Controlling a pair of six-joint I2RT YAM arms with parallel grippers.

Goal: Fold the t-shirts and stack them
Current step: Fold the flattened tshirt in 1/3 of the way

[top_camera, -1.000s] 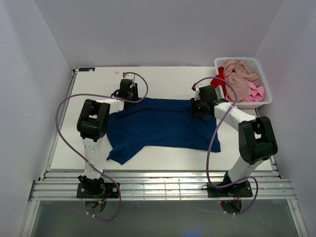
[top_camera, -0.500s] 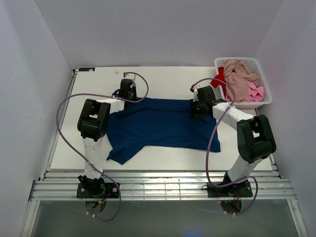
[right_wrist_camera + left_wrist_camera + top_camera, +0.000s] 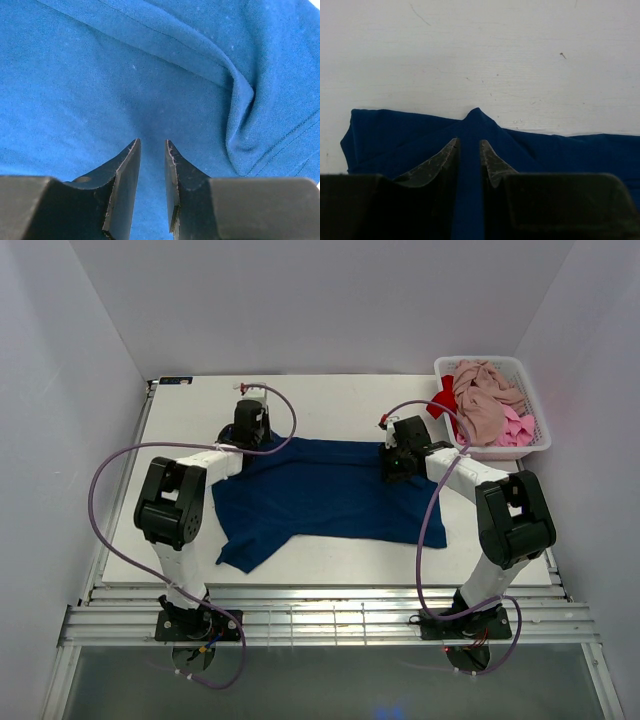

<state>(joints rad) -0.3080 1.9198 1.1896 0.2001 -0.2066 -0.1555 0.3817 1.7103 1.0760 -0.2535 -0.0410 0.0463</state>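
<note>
Navy blue soft-cloth t-shirt [image 3: 320, 495] lies spread on the white worktop [image 3: 330, 405]. Left hand [image 3: 469, 141] is parted above its far edge, probably to pull it flat. Right hand [image 3: 152, 142] is narrowly parted on the cloth; I cannot tell whether it grips.

Robot lab cell, plain white walls [image 3: 330, 300], white table [image 3: 330, 400], metal frame [image 3: 330, 625]

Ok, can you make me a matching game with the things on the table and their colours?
Things:
1. spread-out t-shirt
2. basket
3. top t-shirt in the basket
4. arm cables

Colours:
a. white
b. purple
c. navy blue
d. pink-beige

Pairs: 1-c, 2-a, 3-d, 4-b
</note>
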